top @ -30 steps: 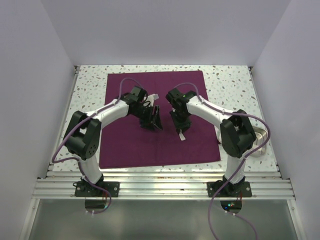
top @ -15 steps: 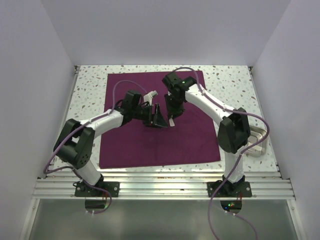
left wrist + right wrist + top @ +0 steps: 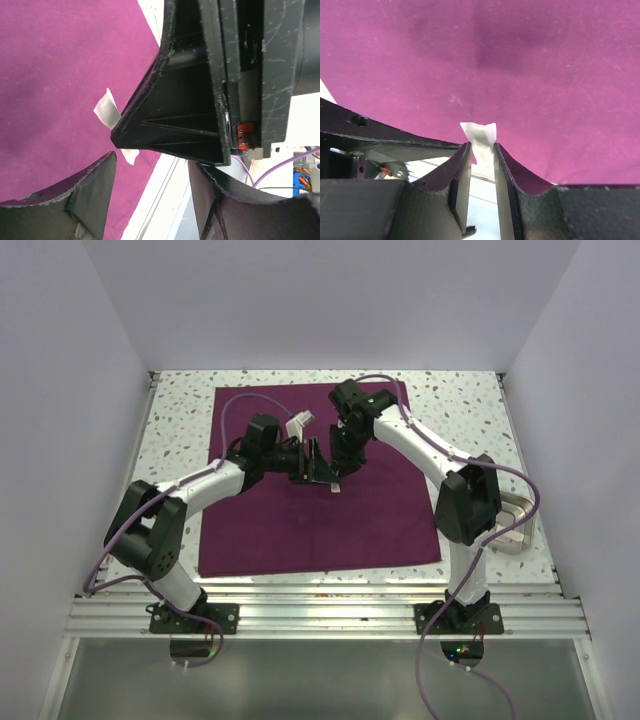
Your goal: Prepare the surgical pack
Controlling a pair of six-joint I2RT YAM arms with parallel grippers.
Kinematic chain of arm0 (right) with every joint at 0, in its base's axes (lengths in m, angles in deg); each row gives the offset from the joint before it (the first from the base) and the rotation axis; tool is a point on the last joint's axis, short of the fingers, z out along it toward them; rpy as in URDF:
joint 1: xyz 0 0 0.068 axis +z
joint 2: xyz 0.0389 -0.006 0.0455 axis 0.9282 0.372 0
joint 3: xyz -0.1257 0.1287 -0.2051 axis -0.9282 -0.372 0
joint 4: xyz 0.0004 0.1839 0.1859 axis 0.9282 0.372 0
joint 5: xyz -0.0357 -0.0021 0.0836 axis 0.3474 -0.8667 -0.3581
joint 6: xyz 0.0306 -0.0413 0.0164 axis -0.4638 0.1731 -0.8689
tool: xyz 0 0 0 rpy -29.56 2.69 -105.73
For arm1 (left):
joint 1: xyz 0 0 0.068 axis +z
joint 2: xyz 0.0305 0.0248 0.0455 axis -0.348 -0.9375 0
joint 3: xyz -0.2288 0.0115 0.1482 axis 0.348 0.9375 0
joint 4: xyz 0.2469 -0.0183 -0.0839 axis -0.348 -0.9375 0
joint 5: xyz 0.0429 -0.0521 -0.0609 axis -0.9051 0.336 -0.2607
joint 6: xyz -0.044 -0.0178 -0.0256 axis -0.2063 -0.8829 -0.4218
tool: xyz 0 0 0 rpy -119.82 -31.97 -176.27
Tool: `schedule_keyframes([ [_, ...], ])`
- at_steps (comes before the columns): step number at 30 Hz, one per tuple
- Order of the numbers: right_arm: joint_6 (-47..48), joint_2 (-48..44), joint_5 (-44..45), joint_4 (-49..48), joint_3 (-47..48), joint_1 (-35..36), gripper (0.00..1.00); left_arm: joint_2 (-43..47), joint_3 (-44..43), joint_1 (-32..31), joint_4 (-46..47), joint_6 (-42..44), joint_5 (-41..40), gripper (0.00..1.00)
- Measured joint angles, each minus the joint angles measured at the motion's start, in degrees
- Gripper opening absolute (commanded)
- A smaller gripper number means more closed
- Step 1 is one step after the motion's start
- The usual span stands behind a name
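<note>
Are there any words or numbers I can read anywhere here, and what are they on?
None: no words, numbers, labels or signs can be read anywhere.
The purple cloth, the white gauze pad, the speckled table, the left claw and the right claw all look blank.
</note>
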Motion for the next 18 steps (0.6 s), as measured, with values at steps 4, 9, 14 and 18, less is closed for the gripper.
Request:
schedule_keyframes([
  [4,-0.94,0.00,-1.42,-0.35,0.00,-0.28,0.28,0.00,0.00,0.00,-0.15,0.15,-0.59,0.57],
  [9,-1.62,-0.04,-1.84,-0.70,-0.20,-0.28,0.28,0.00,0.00,0.04,-0.42,0.17,-0.63,0.54],
  [14,-2.05,-0.11,-2.47,-0.83,-0.44,-0.46,0.28,0.00,0.00,0.22,-0.57,0.20,-0.59,0.50],
  [18,-2.27,-0.39,-2.99,-0.85,-0.48,-0.55,0.28,0.00,0.00,0.33,-0.98,0.98,-0.70,0.50],
])
